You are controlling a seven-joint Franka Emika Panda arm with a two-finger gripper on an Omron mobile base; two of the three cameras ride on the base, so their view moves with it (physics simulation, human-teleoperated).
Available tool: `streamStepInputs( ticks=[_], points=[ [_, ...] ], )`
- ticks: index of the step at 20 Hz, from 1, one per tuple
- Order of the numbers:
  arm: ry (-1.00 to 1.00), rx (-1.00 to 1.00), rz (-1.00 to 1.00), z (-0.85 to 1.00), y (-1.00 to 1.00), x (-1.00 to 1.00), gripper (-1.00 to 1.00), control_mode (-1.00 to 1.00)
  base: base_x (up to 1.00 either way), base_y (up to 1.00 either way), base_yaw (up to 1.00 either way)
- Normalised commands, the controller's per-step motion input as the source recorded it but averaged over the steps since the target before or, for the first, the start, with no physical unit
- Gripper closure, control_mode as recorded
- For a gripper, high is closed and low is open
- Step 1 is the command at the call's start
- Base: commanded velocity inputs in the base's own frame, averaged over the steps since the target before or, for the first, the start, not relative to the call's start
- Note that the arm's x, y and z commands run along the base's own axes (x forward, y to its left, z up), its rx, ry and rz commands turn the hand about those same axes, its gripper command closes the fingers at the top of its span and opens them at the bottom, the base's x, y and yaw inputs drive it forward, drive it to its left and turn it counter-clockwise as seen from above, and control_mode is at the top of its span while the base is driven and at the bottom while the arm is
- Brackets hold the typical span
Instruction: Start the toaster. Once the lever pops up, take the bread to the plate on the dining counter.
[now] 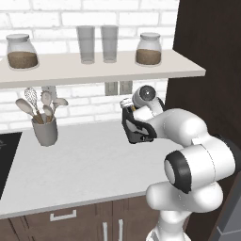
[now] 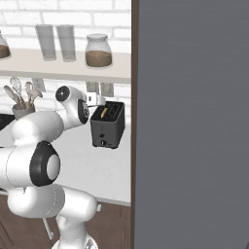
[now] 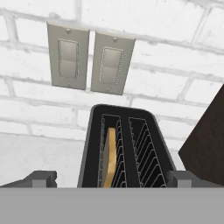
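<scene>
Left base view: arm reaches over the pale table [image 1: 84,164] toward the brick wall; the black toaster [image 1: 136,127] sits just under the hand, mostly hidden by the arm. The tool itself I can't make out here. Grey crock [image 1: 45,129] with utensils stands well off to the left, jars and glasses on the shelf [image 1: 94,66] above.

Right base view: toaster [image 2: 108,125] stands on the table [image 2: 107,170] just right of the wrist, bread [image 2: 104,113] edge poking from its left slot. Dark panel [image 2: 194,121] close on the right.

Hand view: tool [image 3: 111,178] hangs right above the toaster [image 3: 124,148], fingers [image 3: 43,178] spread wide, one each side, holding nothing. Bread [image 3: 109,157] sits down in the left slot. Two wall switches [image 3: 89,61] beyond.
</scene>
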Motion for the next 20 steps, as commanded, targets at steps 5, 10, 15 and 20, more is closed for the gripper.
streamStepInputs(
  ticks=[5, 10, 15, 20],
  points=[
    [0.00, 0.00, 0.00, 0.00, 0.00, 0.00, -1.00, -1.00, 0.00, 0.00, 0.00],
    [0.00, 0.00, 0.00, 0.00, 0.00, 0.00, -1.00, -1.00, 0.00, 0.00, 0.00],
    [0.00, 0.00, 0.00, 0.00, 0.00, 0.00, -1.00, -1.00, 0.00, 0.00, 0.00],
    [0.00, 0.00, 0.00, 0.00, 0.00, 0.00, -1.00, -1.00, 0.00, 0.00, 0.00]
  ],
)
